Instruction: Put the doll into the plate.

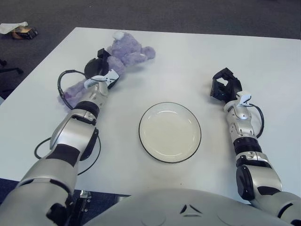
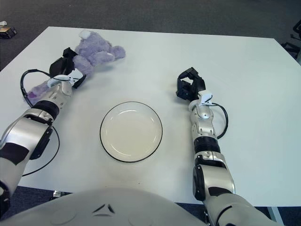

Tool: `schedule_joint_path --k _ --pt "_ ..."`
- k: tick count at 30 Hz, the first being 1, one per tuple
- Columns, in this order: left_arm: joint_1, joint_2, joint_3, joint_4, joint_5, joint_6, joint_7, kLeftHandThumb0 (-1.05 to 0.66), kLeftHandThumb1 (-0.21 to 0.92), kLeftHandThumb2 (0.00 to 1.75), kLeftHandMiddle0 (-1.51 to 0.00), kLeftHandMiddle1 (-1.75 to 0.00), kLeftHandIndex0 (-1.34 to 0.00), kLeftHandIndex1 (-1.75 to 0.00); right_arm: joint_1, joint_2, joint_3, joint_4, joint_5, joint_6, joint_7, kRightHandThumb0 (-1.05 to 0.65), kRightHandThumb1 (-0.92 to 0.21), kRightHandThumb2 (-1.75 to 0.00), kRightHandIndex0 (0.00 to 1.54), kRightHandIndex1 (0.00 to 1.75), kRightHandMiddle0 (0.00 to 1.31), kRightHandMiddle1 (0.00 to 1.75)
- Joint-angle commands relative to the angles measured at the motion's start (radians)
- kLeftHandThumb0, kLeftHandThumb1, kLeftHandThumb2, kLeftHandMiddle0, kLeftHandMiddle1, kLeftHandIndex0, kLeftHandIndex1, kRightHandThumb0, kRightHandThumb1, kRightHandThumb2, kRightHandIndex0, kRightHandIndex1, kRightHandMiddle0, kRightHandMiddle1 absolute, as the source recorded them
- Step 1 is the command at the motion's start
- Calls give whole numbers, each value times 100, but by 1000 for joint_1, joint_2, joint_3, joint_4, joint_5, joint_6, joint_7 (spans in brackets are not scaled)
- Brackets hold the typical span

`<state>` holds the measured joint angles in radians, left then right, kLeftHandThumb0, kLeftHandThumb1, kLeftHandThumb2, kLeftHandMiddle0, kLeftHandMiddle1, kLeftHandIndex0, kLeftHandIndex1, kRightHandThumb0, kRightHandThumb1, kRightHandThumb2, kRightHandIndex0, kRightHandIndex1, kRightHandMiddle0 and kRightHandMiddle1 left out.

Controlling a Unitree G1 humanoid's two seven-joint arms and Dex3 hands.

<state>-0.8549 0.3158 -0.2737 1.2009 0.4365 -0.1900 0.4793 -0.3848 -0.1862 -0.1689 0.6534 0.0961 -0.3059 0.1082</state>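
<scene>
Left robot hand (image 1: 97, 69) is closed on the purple doll's (image 1: 127, 52) middle at far-left desk (image 1: 188, 52), presumably to carry it to the empty plate (image 1: 170, 132); right robot hand (image 1: 225, 86), fingers curled w/ nothing held, sits right of plate.

The soft purple plush doll (image 1: 123, 55) lies on its side at about 11 o'clock, its head toward 1 o'clock, its legs toward 8 o'clock. The round white plate with a thin black rim (image 1: 170, 132) sits flat at the centre, empty, well apart from the doll.
</scene>
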Motion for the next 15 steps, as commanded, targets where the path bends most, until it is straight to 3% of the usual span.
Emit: schedule_joint_path --k 1,9,15 --pt "51 -37 18 -16 -35 11 -92 0 3 162 -84 -166 -62 -175 77 28 8 46 6 57 10 -41 -54 -103 97 175 44 175" --pt "75 -69 137 -100 -205 8 -320 0 3 162 -83 -167 -61 -175 79 22 11 43 0 74 16 -42 -54 -104 99 175 44 175" --pt "82 -128 225 -140 -337 31 -452 0 3 162 -84 -166 -61 -175 77 12 7 63 0 64 25 -42 -52 -106 99 175 46 175"
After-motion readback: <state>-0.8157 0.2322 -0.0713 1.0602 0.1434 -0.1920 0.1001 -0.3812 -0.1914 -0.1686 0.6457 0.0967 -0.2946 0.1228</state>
